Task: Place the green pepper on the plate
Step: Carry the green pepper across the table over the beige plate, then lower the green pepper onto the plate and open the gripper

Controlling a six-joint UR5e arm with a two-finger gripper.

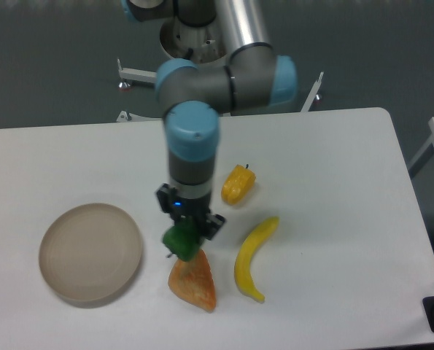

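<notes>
The green pepper (179, 241) is small and glossy, and it sits between the fingers of my gripper (185, 235), which is shut on it well above the table. It hangs over the top end of an orange pizza slice. The plate (91, 253) is a round beige dish at the left of the table, a short way left of the gripper, with nothing on it. The fingertips are mostly hidden by the pepper and the wrist.
An orange pizza slice (195, 281) lies right under the gripper. A yellow banana (252, 259) lies to the right. A yellow-orange pepper (238, 184) sits behind it. The arm (195, 138) rises over the table's middle. The table's front edge is near.
</notes>
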